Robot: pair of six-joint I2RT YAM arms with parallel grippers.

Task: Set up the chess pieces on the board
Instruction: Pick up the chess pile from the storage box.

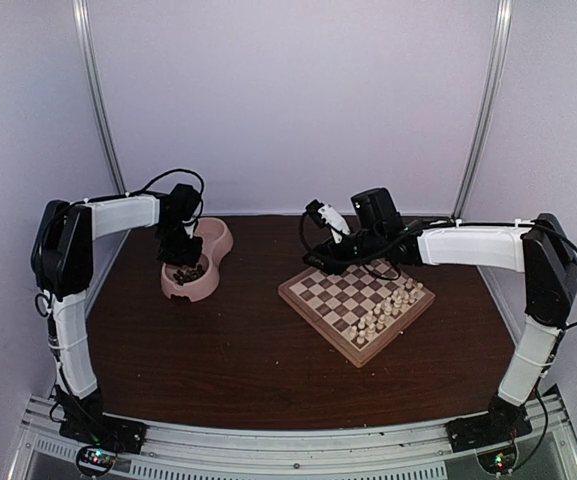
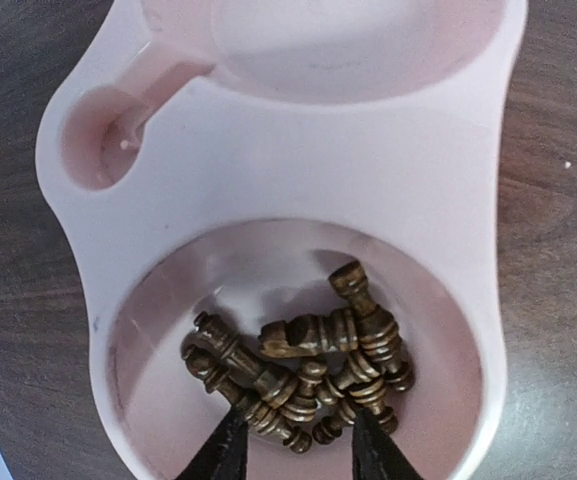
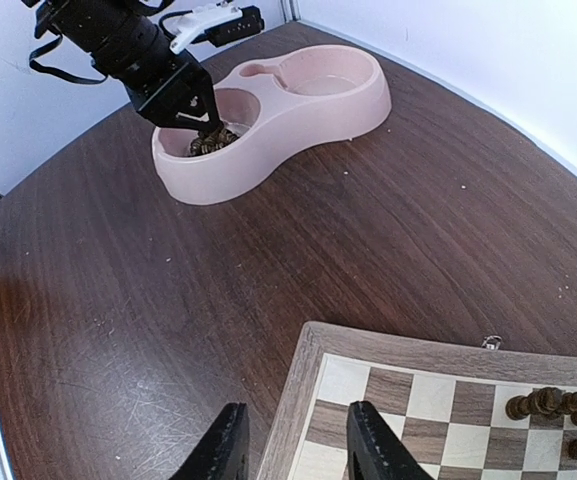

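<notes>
One pink bowl [image 2: 298, 170], one board [image 3: 438, 395]; left hand [image 2: 298, 415] straddles bowl's chess pieces [image 2: 308, 365], grip unclear; right hand [image 3: 293, 415] open by board.

Soft, even light falls from above, and the overhead view is grainy. Up close the pink bowl [image 2: 298, 160] looks washed out, its chess pieces [image 2: 308, 370] sharp and glinting. The table [image 3: 168, 330] curves with lens distortion.

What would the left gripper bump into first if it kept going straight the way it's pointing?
The pile of dark chess pieces in the pink bowl. The left gripper points straight down into that heap, with a few pieces between its jaws; whether it touches them is unclear.
</notes>
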